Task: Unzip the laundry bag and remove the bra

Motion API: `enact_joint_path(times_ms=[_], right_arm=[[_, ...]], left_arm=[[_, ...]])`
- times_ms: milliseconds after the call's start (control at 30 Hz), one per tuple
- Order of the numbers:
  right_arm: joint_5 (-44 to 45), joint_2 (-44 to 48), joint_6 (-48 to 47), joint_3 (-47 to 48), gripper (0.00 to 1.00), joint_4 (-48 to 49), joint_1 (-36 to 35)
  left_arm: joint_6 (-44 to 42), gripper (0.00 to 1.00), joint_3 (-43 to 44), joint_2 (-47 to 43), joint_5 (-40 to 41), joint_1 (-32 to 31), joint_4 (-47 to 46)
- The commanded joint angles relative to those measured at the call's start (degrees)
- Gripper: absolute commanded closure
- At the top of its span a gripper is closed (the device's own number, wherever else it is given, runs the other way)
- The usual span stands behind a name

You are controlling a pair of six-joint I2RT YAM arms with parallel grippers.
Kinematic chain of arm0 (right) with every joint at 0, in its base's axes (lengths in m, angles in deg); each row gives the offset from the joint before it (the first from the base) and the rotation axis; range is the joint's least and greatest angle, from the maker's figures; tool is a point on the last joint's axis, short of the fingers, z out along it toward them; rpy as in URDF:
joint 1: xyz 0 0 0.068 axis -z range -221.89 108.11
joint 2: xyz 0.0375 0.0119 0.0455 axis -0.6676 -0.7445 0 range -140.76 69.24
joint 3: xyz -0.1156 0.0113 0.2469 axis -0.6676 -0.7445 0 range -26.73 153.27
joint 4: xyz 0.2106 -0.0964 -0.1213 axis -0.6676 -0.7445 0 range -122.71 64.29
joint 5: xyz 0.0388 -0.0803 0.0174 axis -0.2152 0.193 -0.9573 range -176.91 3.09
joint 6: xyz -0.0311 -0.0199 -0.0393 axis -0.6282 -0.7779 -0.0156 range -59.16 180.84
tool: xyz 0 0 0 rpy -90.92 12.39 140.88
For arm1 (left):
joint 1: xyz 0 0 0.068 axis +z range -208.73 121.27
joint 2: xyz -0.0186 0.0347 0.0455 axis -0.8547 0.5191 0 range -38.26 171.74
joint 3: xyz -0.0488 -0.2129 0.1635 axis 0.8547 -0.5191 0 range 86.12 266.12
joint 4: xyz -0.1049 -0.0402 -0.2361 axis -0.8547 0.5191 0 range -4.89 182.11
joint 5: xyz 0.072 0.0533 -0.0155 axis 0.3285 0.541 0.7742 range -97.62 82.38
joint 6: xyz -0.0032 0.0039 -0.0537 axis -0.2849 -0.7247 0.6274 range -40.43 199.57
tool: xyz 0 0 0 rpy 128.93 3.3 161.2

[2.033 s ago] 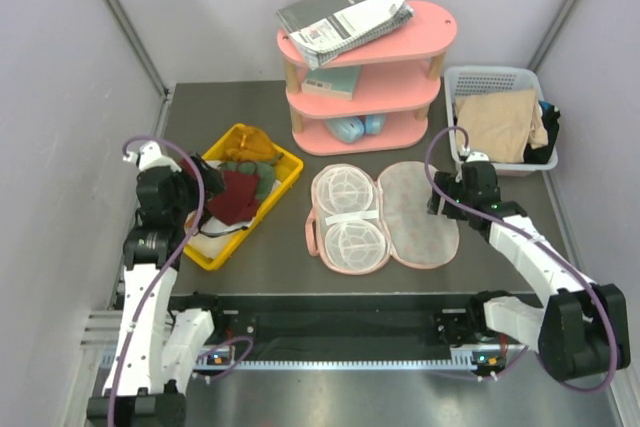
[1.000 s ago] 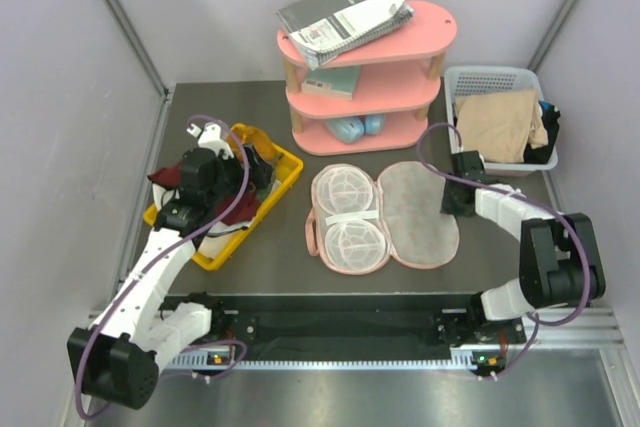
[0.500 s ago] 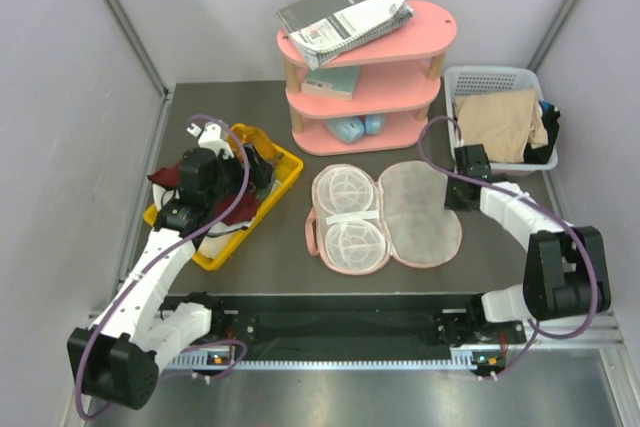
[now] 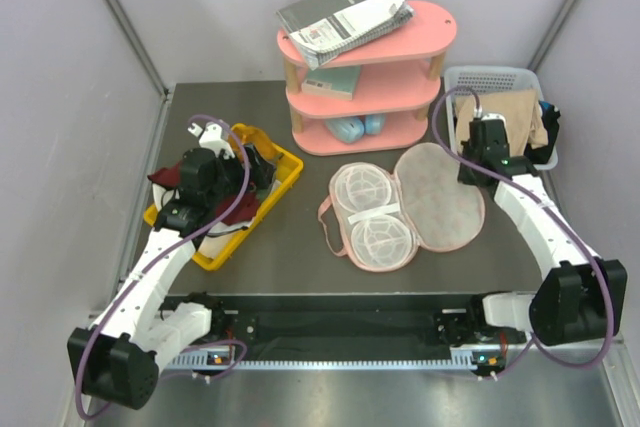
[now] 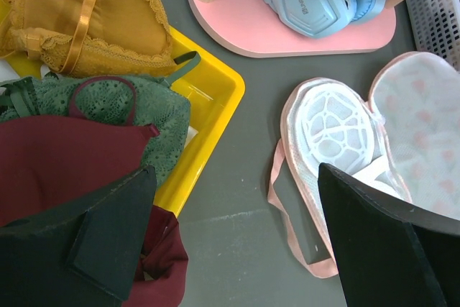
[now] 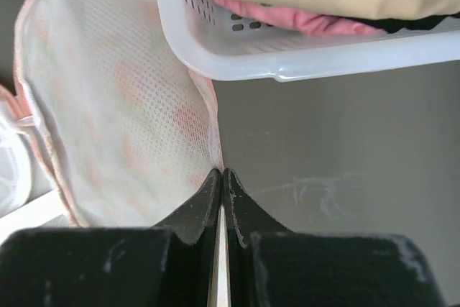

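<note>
The laundry bag (image 4: 440, 197) lies unzipped and spread flat in the middle of the table, its white mesh cups (image 4: 370, 215) facing up and its pink strap (image 5: 287, 213) trailing to the left. My right gripper (image 4: 468, 171) is shut on the bag's right rim, and in the right wrist view the jaws (image 6: 221, 172) pinch the pink edge of the laundry bag (image 6: 115, 113). The dark maroon bra (image 5: 65, 163) lies in the yellow bin (image 4: 291, 168). My left gripper (image 5: 237, 199) hangs open over the bin's near right rim, holding nothing.
A green lace garment (image 5: 108, 106) and a mustard one (image 5: 86, 12) share the yellow bin (image 5: 208, 127). The pink shelf (image 4: 365, 57) with books stands at the back. A white basket (image 4: 455, 82) with beige cloth sits just behind my right gripper.
My right gripper closed on the bag's rim and dragged the bag to the right and back, turning it. The left arm has stayed over the bin for the last second.
</note>
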Motion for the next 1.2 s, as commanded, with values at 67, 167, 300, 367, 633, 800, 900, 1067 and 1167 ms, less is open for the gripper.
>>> enact_joint_path(times_ms=[67,167,300,367,633,800,900,1067,1167], right_arm=[[-0.3,4.1,-0.4,7.8,1.00,-2.6,0.7],[-2.4,4.9,-0.2,8.6,1.00,-2.6,0.0],[-5.3,6.3,0.7,7.8,1.00,-0.8,-3.7],[-5.5,6.3,1.8,7.4,1.00,-0.3,-7.4],[-7.2,3.0,6.3,4.1,1.00,5.9,-21.9],[-11.2,-1.2,9.4,1.0,1.00,10.4,-25.7],[-13.4,-3.8,10.8,-0.5,1.00,13.1,-28.3],[-14.5,-6.9,12.0,-0.9,1.00,15.1,-30.8],[-14.7,-8.1,12.2,-0.5,1.00,15.5,-31.8]], left_arm=[[-0.6,0.01,-0.5,-1.0,-0.7,-0.1,-3.1],[-0.7,0.01,-0.5,-1.1,-0.6,-0.1,-2.9],[-0.7,0.01,-0.5,-0.9,-0.4,-0.1,-3.1],[-0.6,0.01,-0.6,-0.7,-0.5,-0.1,-3.1],[-0.6,0.01,-0.7,-0.8,-0.7,-0.1,-3.0],[-0.6,0.01,-1.0,-0.9,-0.7,0.0,-3.0],[-0.7,0.01,-1.0,-1.1,-0.6,-0.1,-2.9],[-0.7,0.01,-0.9,-1.2,-0.6,-0.1,-2.8],[-0.7,0.01,-0.9,-1.1,-0.6,-0.1,-2.8]])
